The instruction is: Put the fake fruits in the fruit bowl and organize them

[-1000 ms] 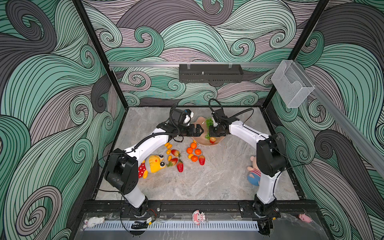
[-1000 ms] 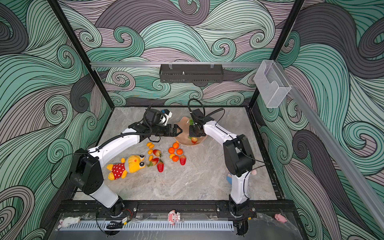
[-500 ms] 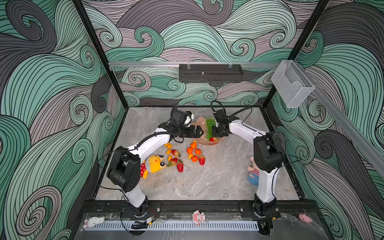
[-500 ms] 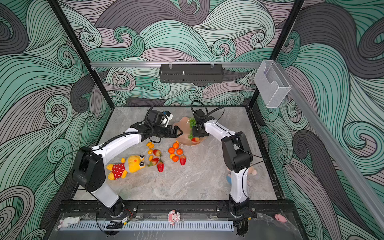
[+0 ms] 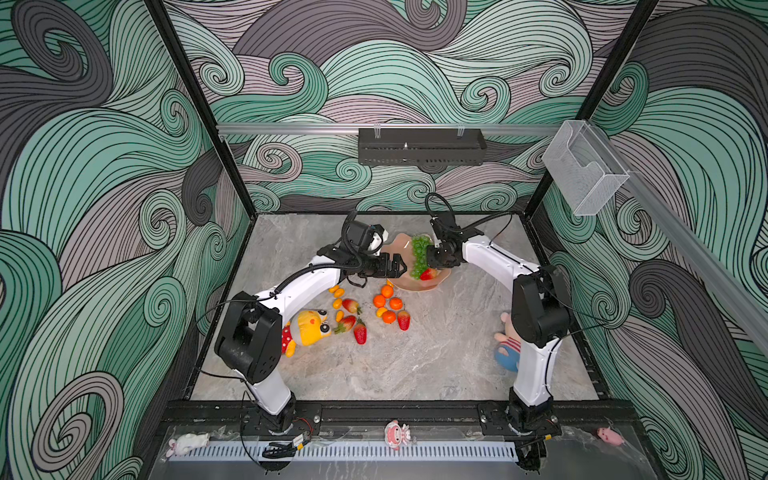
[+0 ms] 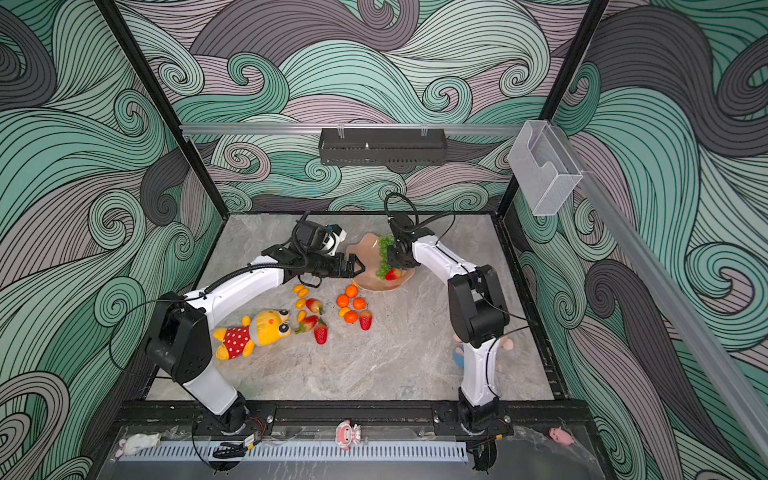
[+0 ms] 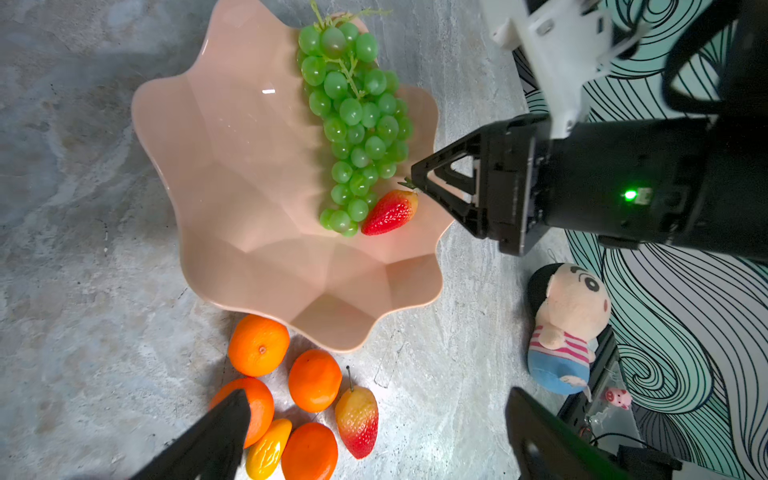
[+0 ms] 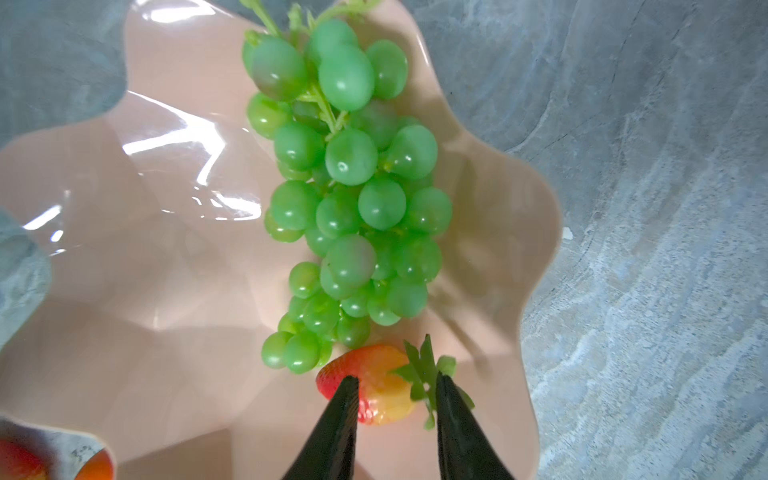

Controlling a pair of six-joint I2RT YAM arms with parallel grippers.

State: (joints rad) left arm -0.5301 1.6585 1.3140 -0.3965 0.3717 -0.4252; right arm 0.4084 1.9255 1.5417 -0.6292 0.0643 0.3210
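Strawberry (image 8: 365,386), glossy red fading yellow, green-topped, is lying in the fruit bowl (image 8: 145,311) against the grape bunch (image 8: 349,187); right gripper (image 8: 395,378) is hovering over it, jaws apart; left gripper (image 7: 378,397) is gaping outside the bowl.

Glossy plastic fruit bowl (image 8: 124,270) and grape bunch (image 8: 353,187), matt stone-look table (image 8: 665,208), plush cloth doll (image 7: 565,324).
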